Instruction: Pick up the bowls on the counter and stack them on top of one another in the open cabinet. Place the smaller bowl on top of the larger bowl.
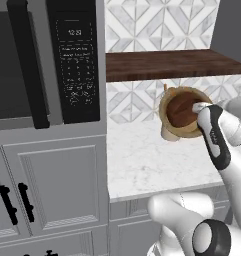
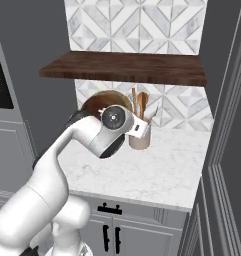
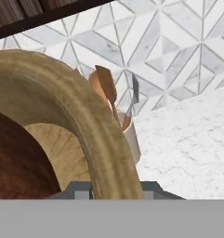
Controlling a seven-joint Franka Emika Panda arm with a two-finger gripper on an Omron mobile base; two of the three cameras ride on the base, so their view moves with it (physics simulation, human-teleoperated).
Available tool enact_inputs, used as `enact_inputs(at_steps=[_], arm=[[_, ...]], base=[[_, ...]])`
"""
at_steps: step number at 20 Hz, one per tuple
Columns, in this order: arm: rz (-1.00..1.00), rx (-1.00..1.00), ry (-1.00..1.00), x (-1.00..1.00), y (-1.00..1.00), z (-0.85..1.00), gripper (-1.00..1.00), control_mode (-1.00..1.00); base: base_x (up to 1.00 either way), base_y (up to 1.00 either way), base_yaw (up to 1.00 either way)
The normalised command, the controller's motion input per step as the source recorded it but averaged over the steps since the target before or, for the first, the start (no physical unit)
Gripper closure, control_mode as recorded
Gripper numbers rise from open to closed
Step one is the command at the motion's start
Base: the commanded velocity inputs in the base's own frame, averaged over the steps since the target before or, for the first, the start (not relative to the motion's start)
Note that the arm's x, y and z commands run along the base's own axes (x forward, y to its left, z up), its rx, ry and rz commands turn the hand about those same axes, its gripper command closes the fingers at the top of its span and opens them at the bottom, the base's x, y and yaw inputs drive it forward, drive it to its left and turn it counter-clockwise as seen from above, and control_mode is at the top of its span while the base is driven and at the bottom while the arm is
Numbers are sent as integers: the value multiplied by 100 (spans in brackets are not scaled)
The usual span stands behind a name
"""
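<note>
Two tips of the claw (image 3: 115,188) hard to make out at the bottom of the hand view, pinching the thick rim of the larger bowl (image 3: 62,88). Holds that bowl up on its side, off the bench (image 1: 142,160) and under the open cabinet (image 1: 157,65). Carries the smaller bowl (image 1: 181,111) inside the big one, touching it. Cannot see the right edge of the big bowl in the left base view, hidden by the white arm.

Just behind, on the bench, one utensil cup (image 2: 139,140) with wooden tools, partly hidden by the bowls. Cannot count the tools for sure.

Off to the left, one microwave (image 1: 22,60) with a keypad; writing and clock numbers too small and blurry to read. Below it, two black handles (image 1: 24,200) on grey doors.

Two bowls in all, one cup, one shelf board.
</note>
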Motion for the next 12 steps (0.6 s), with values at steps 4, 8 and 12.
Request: enact_inputs(at_steps=[4,8,12], arm=[[-7,7,-11,-21,1,100,100,-100],[0,11,-1,-34,-1,100,100,-100],[-6,12,-2,33,12,100,100,-100]], base=[[0,0,0],[0,0,0],[0,0,0]])
